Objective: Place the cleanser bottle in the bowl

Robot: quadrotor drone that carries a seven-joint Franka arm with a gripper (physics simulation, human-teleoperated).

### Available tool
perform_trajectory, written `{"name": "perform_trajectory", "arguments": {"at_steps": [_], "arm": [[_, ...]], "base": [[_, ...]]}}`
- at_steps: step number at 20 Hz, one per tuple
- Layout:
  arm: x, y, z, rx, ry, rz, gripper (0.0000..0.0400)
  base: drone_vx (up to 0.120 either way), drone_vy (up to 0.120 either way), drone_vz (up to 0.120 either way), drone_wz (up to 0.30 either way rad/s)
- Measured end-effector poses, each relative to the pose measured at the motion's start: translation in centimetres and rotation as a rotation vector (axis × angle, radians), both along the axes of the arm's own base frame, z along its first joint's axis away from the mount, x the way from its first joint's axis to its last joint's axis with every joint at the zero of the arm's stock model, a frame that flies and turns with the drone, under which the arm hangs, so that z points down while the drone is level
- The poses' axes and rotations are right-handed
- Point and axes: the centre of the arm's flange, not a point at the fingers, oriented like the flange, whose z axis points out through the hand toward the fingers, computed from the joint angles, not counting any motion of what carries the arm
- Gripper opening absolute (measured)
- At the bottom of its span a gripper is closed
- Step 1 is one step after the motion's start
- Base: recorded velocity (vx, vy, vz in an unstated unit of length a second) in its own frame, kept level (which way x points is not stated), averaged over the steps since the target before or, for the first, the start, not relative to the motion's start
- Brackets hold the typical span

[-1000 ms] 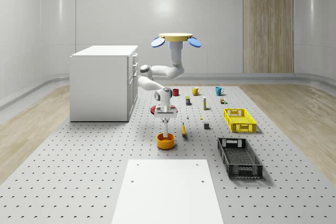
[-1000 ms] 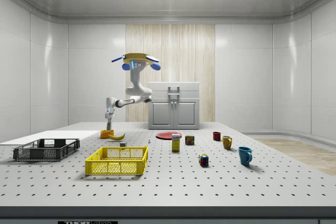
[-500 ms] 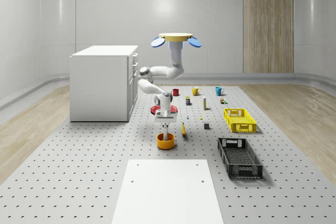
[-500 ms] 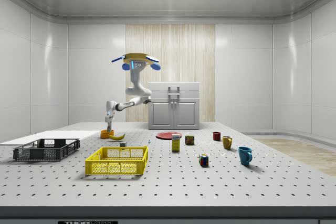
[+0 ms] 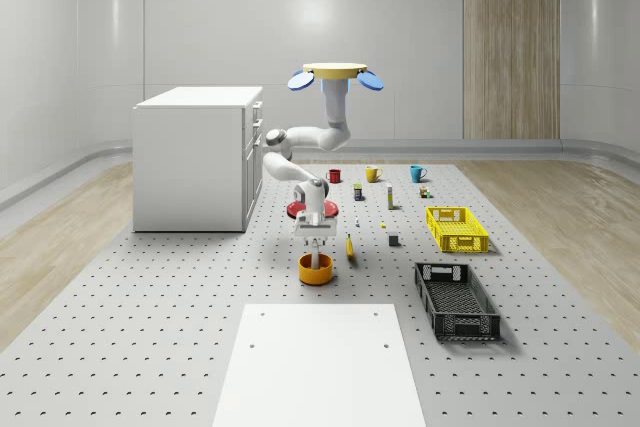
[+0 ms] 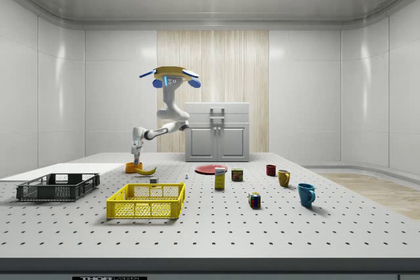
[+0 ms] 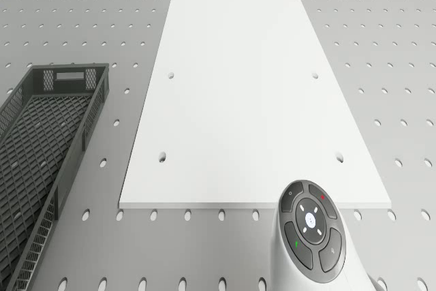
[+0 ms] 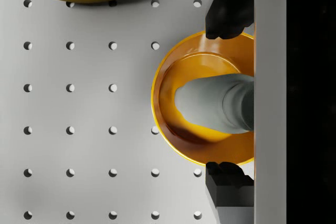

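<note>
As the arm lowers since a second ago, the pincer stands open astride the cleanser bottle, now resting in the orange bowl at centre frame; drone hovers above; placement judged done, withdrawal pending

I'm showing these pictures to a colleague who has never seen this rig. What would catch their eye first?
Probably the drone hovering over the perforated table beside the white cabinet, its arm reaching down to the orange bowl. In the wrist view the cleanser bottle lies inside the bowl, between the spread fingers. The yellow crate also stands out.
</note>
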Motion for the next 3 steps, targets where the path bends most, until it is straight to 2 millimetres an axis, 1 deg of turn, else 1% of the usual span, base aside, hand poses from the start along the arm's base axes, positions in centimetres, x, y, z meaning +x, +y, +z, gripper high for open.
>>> {"name": "perform_trajectory", "arguments": {"at_steps": [3], "arm": [[0.0,0.0,-0.36,0.001,0.0,0.0,0.038]], "base": [[0.0,0.0,0.0,0.0]]}}
